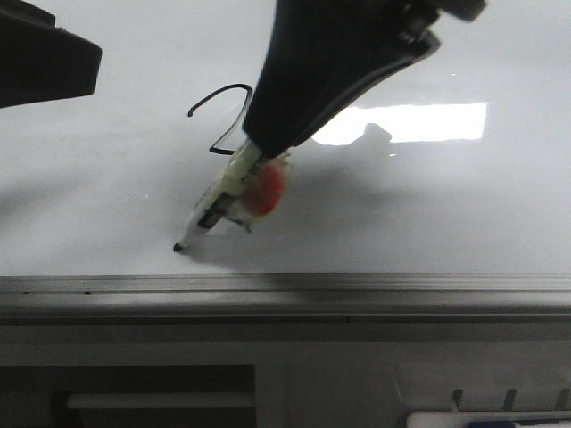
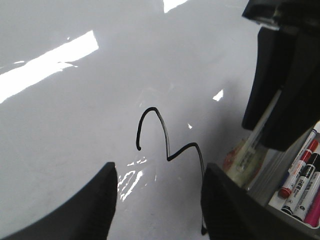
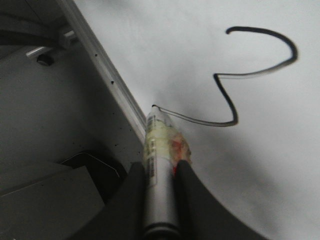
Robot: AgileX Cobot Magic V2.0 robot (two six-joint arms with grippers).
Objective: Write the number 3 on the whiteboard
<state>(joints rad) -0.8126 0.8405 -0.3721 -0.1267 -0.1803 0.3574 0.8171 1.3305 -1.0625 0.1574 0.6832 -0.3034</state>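
The number 3 [image 2: 167, 142] is drawn in thin black line on the whiteboard [image 1: 107, 178], in the part of the board nearer to the front frame. In the left wrist view its curved top, the sharp middle corner and a long lower tail are seen. In the right wrist view [image 3: 250, 75] the tail is seen running to the tip of the marker pen [image 3: 159, 150]. In the front view only the upper curve of the number [image 1: 221, 111] is visible, because the rest is hidden behind the right arm.

The marker pen is held tilted, and its dark tip [image 1: 179, 247] is touching the board just above the grey metal frame [image 1: 285, 290]. A red-orange patch is seen on the pen body; it is perhaps tape, but the view is too blurred to tell. The right claw [image 3: 162, 175] is closed on the marker pen, one finger on each side of the barrel.

The left claw [image 2: 160, 200] is held over the board with its fingers apart and nothing between them. Beside the board, several other markers [image 2: 300, 182] are seen in a holder.
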